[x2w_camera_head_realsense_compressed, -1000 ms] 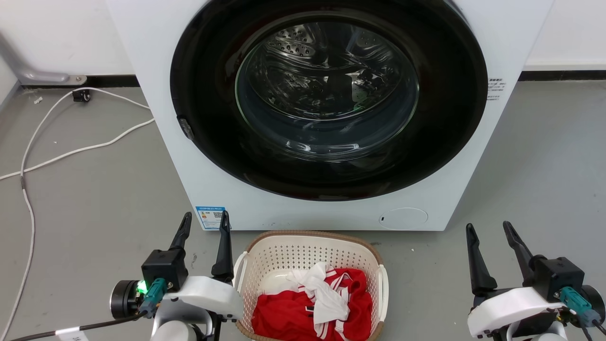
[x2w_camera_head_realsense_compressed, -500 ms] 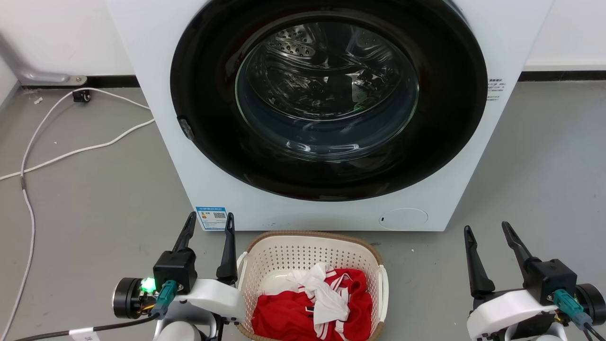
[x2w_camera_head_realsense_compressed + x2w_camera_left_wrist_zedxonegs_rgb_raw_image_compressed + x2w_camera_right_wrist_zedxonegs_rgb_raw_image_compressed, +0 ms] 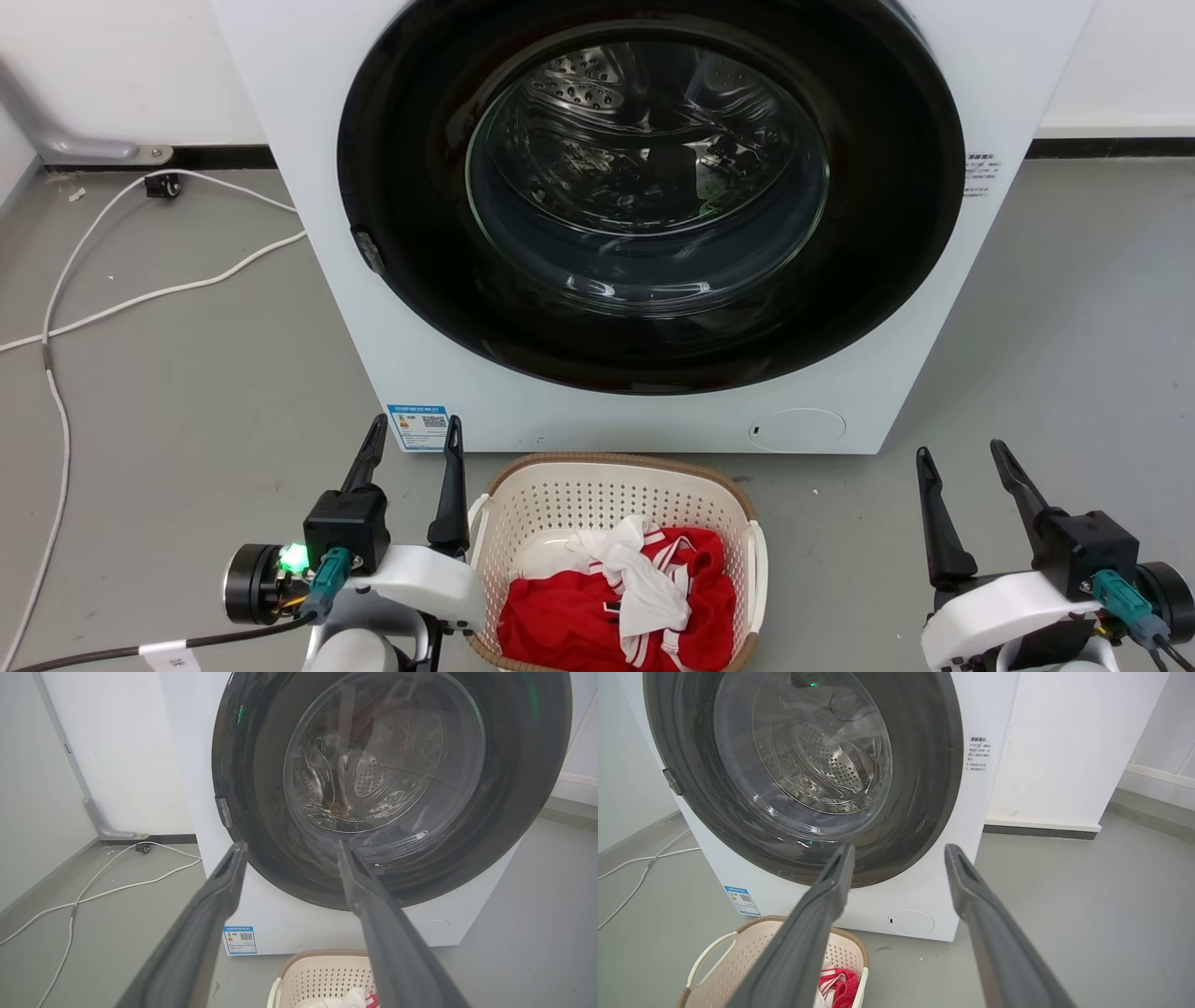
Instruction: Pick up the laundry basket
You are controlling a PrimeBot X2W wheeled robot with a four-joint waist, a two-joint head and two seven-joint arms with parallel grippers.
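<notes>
The basket (image 3: 597, 495) sits on the floor (image 3: 187, 420) in the head view, just in front of the washer (image 3: 653, 420) and below its round door (image 3: 644, 168), which is closed. Its near end is cut off by the bottom of the picture. Red clothes (image 3: 579, 625) and a white garment (image 3: 639, 569) lie inside, heaped towards the near end. The left gripper (image 3: 415, 422) hangs just beside the basket's left handle, with a small gap between them and its fingers apart. The right gripper (image 3: 962, 448) is well off to the basket's right, fingers likewise spread and empty. A white cable (image 3: 140, 299) trails over the floor's far left part towards the wall.

In the left wrist view the two dark fingers (image 3: 219, 905) stand wide apart, pointing at the lower half of the door. The basket's far end shows at the bottom edge, partly under the right-hand finger.

In the right wrist view the fingers (image 3: 971, 896) are open with nothing between them, and they aim at the washer's lower front. The basket lies at the lower left with its white handle (image 3: 710, 956) clear to see, and the left-hand finger crosses in front of it.
</notes>
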